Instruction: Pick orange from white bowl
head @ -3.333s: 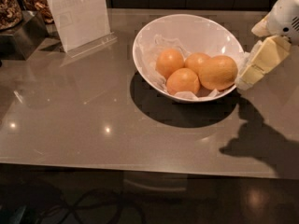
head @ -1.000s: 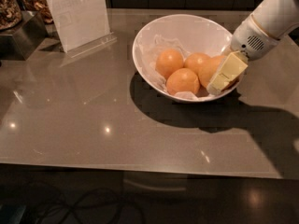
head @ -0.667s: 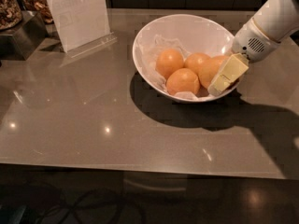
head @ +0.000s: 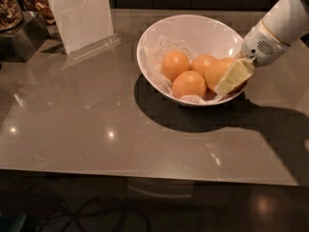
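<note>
Partly, orange (head: 215, 71) hidden behind tool (head: 232, 78) in white bowl (head: 193, 17), grasp cannot be told.

Three small bright oranges (head: 189, 84) lay on crumpled paper (head: 164, 50), just left of the gripper (head: 231, 79) at the right. A white card stand (head: 79, 16) stood far left on the grey table (head: 96, 129), beside a nut jar (head: 8, 6).

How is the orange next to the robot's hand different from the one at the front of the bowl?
The orange by the gripper is larger and more oval; the front orange is smaller and rounder. The gripper, at the right rim, partly covers the orange; the front orange sits uncovered. Both lie in the white bowl.
</note>
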Available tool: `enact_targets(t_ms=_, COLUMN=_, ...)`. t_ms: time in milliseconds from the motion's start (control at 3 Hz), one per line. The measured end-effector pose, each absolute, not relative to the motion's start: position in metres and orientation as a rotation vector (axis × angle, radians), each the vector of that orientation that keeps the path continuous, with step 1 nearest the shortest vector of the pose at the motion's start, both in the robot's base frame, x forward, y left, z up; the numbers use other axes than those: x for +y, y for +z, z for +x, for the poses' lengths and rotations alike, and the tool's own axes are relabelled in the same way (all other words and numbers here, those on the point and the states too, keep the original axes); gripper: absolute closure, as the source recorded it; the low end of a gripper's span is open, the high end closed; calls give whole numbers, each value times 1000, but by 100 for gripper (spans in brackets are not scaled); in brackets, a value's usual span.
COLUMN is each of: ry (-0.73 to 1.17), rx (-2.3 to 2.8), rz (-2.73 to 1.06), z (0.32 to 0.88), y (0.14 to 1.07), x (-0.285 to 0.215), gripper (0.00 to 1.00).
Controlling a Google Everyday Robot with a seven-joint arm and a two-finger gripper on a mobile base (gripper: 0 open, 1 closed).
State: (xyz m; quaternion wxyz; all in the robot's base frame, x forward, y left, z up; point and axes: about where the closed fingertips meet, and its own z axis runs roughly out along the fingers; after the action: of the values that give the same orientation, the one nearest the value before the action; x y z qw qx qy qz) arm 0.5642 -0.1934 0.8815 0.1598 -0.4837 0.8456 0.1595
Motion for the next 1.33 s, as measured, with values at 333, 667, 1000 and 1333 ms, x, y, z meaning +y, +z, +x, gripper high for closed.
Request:
enact_targets(t_ms=333, ry=462, rx=2416, rz=-1374, z=564, y=881, x=-194, gripper=69)
enact_targets(t_ms=667, ry=466, rx=2388, rz=-1345, z=562, y=890, x=-197, gripper=93)
enact_targets(t_ms=1000, ry=464, rx=2363, rz=-1336, z=561, y=896, x=-197, gripper=100)
enact_targets(t_ms=1333, ry=465, rx=2340, rz=-1338, z=558, y=899, x=-195, gripper=100)
